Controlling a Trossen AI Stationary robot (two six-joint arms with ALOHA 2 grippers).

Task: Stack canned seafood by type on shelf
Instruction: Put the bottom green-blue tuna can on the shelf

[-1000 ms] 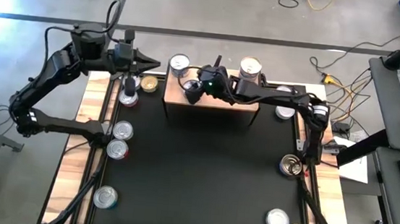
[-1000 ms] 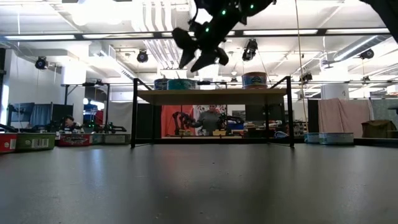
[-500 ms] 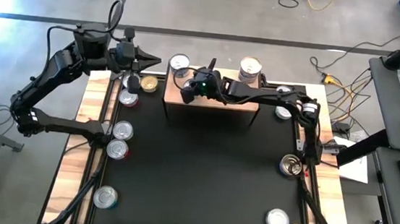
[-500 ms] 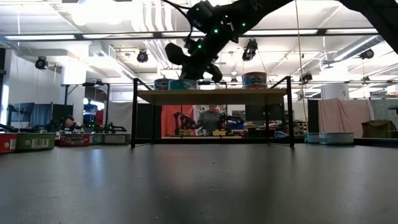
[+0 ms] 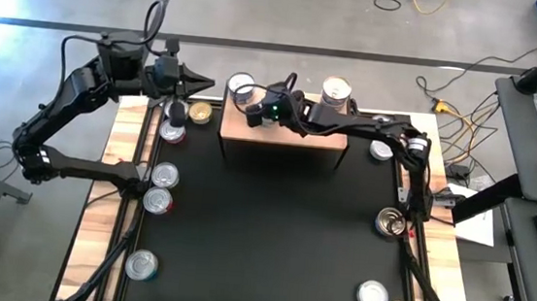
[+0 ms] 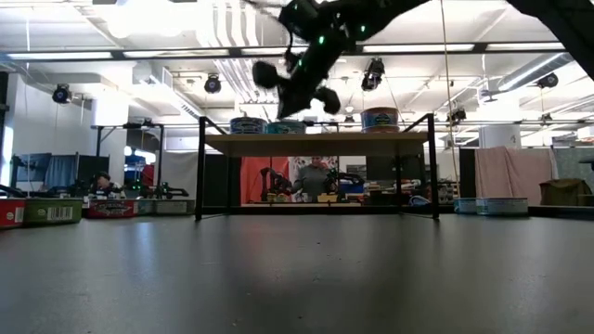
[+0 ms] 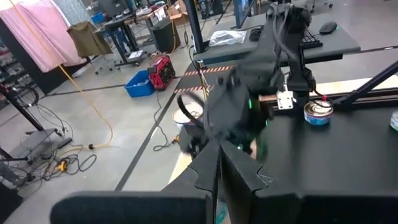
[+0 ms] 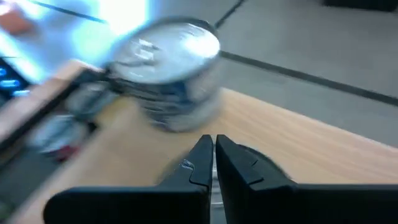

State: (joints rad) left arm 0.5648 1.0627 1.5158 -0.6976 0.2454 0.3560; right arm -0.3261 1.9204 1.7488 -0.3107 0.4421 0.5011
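The left gripper (image 5: 204, 85) hangs at the table's far left corner, its fingers (image 7: 219, 168) pressed together on nothing, above two tins: one with a red label (image 5: 172, 129) and a gold-topped one (image 5: 200, 112) just beside it. Nearer along the left edge lie two more silver-topped tins (image 5: 164, 175) close together, and another (image 5: 142, 264) at the near left.

The shelf (image 5: 289, 138), light wood on black legs, stands at the far middle of the black mat (image 5: 270, 238). A silver-topped tin with a blue label (image 5: 241, 86) sits at its far left corner, and a second stack of tins (image 5: 336, 91) stands toward its far right. The right gripper (image 5: 245, 112) reaches over the shelf's left end, near the blue-label tin; its fingers (image 8: 205, 163) are closed and empty, the tin (image 8: 171, 74) just ahead of them and not touched.

Further right, more tins wait along the right edge: one (image 5: 382, 150) at the far right, an opened-looking one (image 5: 391, 222) midway, and two (image 5: 373, 295) at the near right.

These tins are likely rigid and moderately heavy for their size, and the polished lids look slippery. A pinch across the round side wall, low on the label, seems safest; the fingers must spread first. Stacked tins may slide if nudged sideways.
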